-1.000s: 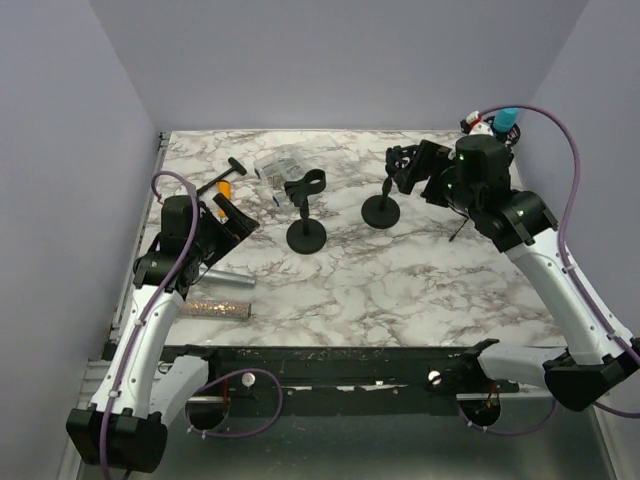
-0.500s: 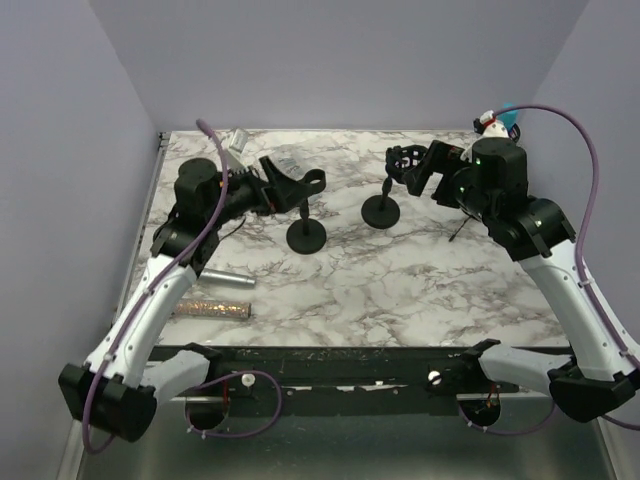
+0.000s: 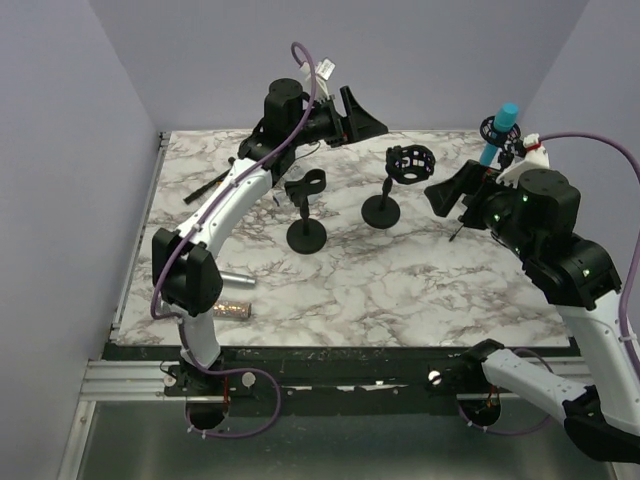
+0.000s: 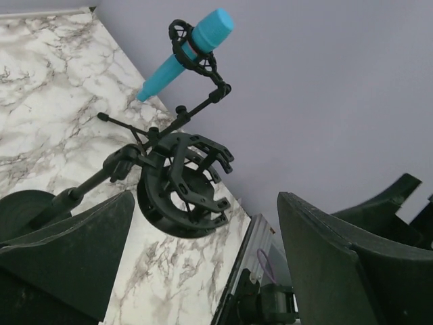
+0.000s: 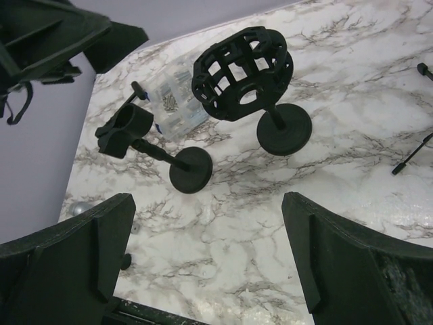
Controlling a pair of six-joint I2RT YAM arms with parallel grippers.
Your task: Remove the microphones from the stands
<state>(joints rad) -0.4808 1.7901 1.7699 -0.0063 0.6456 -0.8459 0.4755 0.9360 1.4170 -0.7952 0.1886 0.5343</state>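
Note:
The microphone [image 3: 504, 119] is light blue and sits tilted in a black ring mount on a thin-legged stand [image 3: 486, 150] at the back right corner. The left wrist view shows the microphone [image 4: 193, 47] far beyond the fingers, clamped in the stand [image 4: 203, 101]. My left gripper [image 3: 365, 120] hangs open high over the back of the table, pointing right, with nothing between its fingers [image 4: 67, 257]. My right gripper [image 3: 448, 198] is open and empty, just left of and below the microphone's stand.
A round-base stand with a cage mount [image 3: 410, 162] stands mid-table, and a clip stand [image 3: 306, 185] to its left. A silver cylinder [image 3: 236, 279] and a glittery one [image 3: 228, 311] lie at the left. A clear bag of small parts [image 5: 172, 105] lies behind the clip stand.
My left arm has swung up from the table's left side to the back, over the stands, now pointing right. My right gripper has drawn back from the cage mount toward the right.

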